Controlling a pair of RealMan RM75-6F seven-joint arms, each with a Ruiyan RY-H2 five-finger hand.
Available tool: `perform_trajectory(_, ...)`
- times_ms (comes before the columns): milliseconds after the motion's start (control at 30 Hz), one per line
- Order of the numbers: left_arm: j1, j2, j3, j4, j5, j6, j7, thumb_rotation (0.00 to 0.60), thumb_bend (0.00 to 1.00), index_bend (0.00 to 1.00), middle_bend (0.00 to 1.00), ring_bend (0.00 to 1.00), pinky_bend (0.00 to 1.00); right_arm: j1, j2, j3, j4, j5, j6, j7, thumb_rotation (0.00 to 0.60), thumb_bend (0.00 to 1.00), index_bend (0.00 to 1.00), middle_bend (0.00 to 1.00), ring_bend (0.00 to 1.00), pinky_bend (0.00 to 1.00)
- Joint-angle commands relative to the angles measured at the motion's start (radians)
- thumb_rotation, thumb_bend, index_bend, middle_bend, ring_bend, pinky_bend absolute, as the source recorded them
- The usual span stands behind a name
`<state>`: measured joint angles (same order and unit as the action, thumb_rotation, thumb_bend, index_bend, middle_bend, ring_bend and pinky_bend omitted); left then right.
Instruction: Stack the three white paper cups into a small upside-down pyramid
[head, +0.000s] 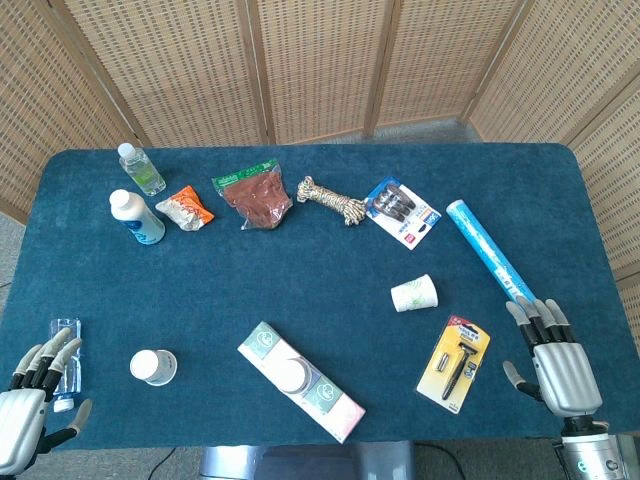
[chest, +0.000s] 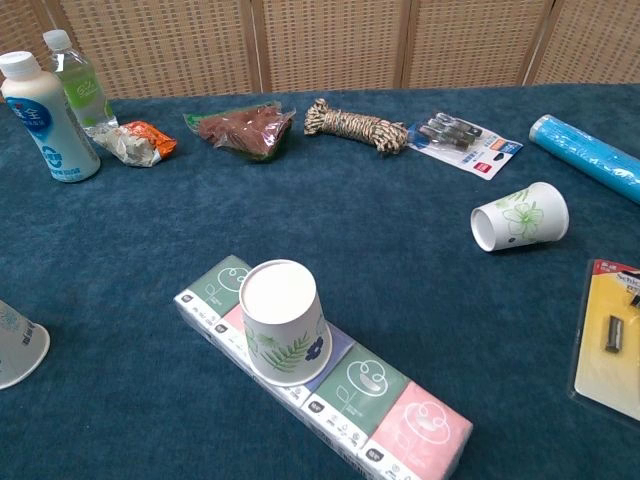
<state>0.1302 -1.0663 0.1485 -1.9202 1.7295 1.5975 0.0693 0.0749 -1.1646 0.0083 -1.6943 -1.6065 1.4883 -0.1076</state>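
Oddly, labels stay unreadable — cup (chest: 284, 322) shows perhaps leaf prints.

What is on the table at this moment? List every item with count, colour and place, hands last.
paper cups: 3, white with leaf print; one upside down on the tissue pack, one on its side right of centre, one upside down front left
tissue pack: 1, green and pink, front centre
bottles: 2, far left; white-blue, clear
snack wrapper: 1, orange
red food bag: 1, far centre
rope bundle: 1, tan
clip pack: 1, blue-backed
blue roll: 1, right
razor pack: 1, yellow
another clear bottle: 1, front left
left hand: open
right hand: open
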Motion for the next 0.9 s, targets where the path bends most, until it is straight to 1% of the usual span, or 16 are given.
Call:
perform_trajectory(33,-0.002,-0.001,-0.001,-0.001,-0.003,-0.006,0.002,0.600,0.44,0.04,0.00,0.00,0.00,0.003,0.000,0.002,-0.002,0.003,-0.005,-0.004,0.600,0.36,0.00,0.00,0.00,0.00)
perform_trajectory(300,-0.005,0.003,-0.001,-0.006,0.009,-0.005,0.011,0.600,0.44,0.04,0.00,0.00,0.00,0.021,0.013,-0.006,-0.022,-0.014,-0.034,-0.022,0.600,0.36,0.00,0.00,0.00,0.00)
perform_trajectory(500,-0.014,0.015,-0.004,-0.021,0.021,-0.010,0.018,0.600,0.44,0.04,0.00,0.00,0.00,0.060,0.056,-0.003,-0.111,-0.018,-0.096,-0.082,0.600,0.35,0.00,0.00,0.00,0.00)
perform_trajectory(633,-0.018,0.020,-0.002,-0.024,0.016,-0.021,0.022,0.600,0.44,0.04,0.00,0.00,0.00,0.102,0.078,0.010,-0.185,0.005,-0.167,-0.160,0.600,0.36,0.00,0.00,0.00,0.00)
perform_trajectory(733,-0.017,0.029,-0.002,-0.023,0.018,-0.017,0.028,0.600,0.44,0.04,0.00,0.00,0.00,0.137,0.090,0.026,-0.240,0.055,-0.231,-0.232,0.600,0.36,0.00,0.00,0.00,0.00)
perform_trajectory(900,-0.012,0.036,-0.001,-0.026,0.029,-0.005,0.040,0.600,0.44,0.04,0.00,0.00,0.00,0.193,0.073,0.057,-0.303,0.120,-0.299,-0.342,0.600,0.36,0.02,0.00,0.00,0.00)
